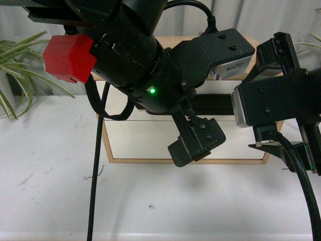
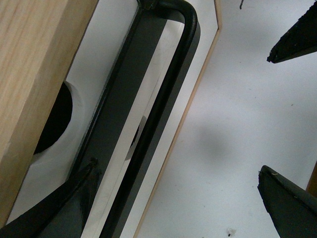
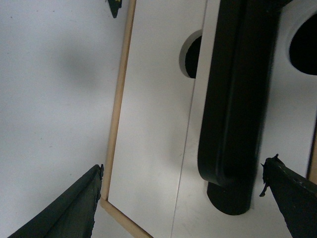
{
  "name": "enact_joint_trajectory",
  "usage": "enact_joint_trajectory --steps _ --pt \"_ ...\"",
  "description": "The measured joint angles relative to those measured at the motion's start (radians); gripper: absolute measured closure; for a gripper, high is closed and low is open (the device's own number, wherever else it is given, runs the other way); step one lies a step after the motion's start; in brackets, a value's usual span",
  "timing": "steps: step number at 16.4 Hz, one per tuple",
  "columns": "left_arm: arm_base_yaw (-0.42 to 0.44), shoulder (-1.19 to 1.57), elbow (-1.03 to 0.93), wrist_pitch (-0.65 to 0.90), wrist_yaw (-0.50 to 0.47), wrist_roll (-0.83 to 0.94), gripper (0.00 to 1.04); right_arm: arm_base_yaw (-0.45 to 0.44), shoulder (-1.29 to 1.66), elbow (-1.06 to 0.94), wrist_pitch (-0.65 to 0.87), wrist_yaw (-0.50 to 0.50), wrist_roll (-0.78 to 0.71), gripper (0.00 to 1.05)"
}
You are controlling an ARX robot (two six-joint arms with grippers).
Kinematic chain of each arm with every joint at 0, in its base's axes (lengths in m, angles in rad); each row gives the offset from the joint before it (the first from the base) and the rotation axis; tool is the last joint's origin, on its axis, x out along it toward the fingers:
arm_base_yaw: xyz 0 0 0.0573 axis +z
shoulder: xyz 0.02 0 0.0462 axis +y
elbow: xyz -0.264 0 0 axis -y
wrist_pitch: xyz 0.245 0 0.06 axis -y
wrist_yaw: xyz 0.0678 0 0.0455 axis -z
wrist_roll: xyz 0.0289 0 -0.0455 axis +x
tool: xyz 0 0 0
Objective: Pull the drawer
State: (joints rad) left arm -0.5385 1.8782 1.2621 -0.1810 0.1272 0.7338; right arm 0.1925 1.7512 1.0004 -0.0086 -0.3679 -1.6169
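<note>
The drawer (image 1: pixel 223 89) is the upper white front of a wooden cabinet, and only a piece of its black bar handle (image 1: pixel 215 105) shows between my arms. In the left wrist view the handle (image 2: pixel 163 99) runs along its black backplate, beside the half-round notch (image 2: pixel 54 119). My left gripper (image 2: pixel 173 208) is open. One finger (image 2: pixel 49 213) lies by the backplate and the other is out over the table, so the bar sits between them untouched. My right gripper (image 3: pixel 181 198) is open around the handle's other end (image 3: pixel 233 99). Neither holds anything.
A plain white drawer front (image 1: pixel 145 140) sits below in the wooden frame (image 1: pixel 150 160). The cabinet stands on a white table (image 1: pixel 200 201). A black cable (image 1: pixel 95 165) hangs at the left. Plants stand at the far left (image 1: pixel 15 75) and far right (image 1: pixel 311 45).
</note>
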Motion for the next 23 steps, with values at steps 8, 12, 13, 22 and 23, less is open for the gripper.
enact_joint_trajectory --steps 8,12,13,22,23 --pt "0.002 0.038 0.012 0.018 0.002 -0.001 0.07 0.031 0.050 0.005 0.033 0.009 0.028 0.06" --pt "-0.001 0.065 0.016 0.034 0.004 -0.005 0.07 0.038 0.080 0.005 0.059 0.013 0.042 0.06" --pt "-0.002 0.072 0.016 0.035 0.003 -0.005 0.07 0.039 0.091 0.005 0.065 0.014 0.047 0.06" --pt "-0.009 0.108 0.003 0.081 -0.005 0.007 0.07 0.051 0.127 -0.007 0.109 0.003 0.106 0.06" --pt "-0.015 0.108 0.000 0.090 -0.003 0.000 0.07 0.056 0.125 -0.019 0.114 -0.004 0.137 0.06"
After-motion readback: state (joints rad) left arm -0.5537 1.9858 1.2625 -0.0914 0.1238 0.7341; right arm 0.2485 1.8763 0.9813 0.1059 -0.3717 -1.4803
